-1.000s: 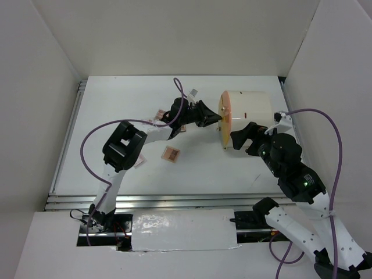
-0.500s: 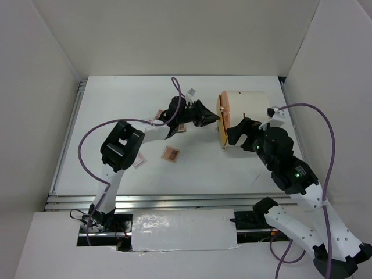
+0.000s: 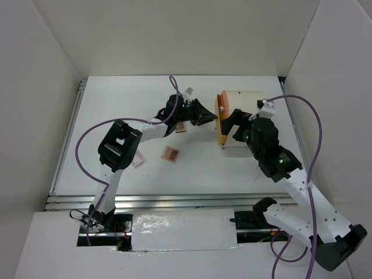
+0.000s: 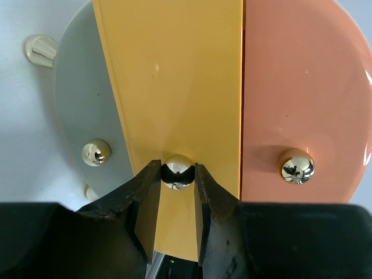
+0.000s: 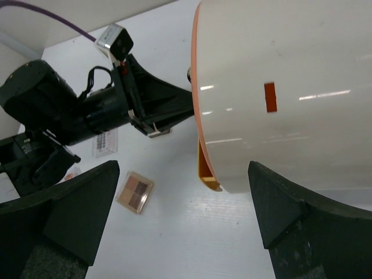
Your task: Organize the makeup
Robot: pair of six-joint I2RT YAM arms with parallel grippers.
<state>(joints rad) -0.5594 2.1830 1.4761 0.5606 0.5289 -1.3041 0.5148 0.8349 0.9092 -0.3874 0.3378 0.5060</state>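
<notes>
Yellow drawer (image 4: 174,75) is the thing being worked on. The left gripper (image 4: 177,174) has its fingers shut tight on the round gold knob (image 4: 177,170) in the middle of that drawer. The drawer sits in the face of the container (image 3: 250,107), which lies on its side near the right edge of the bench, toward the far side. The drawer sticks out just a little.

The right gripper (image 5: 183,174) is wide open, right by the container. I cannot tell if it touches.

The makeup is not put away yet. Palettes (image 3: 171,153) lie flat in the middle of the bench and toward the left edge.

I think this step is opening the drawer. Next, the left arm should pull straight back toward the left edge. The right one should hold the container so it cannot roll or slide.
</notes>
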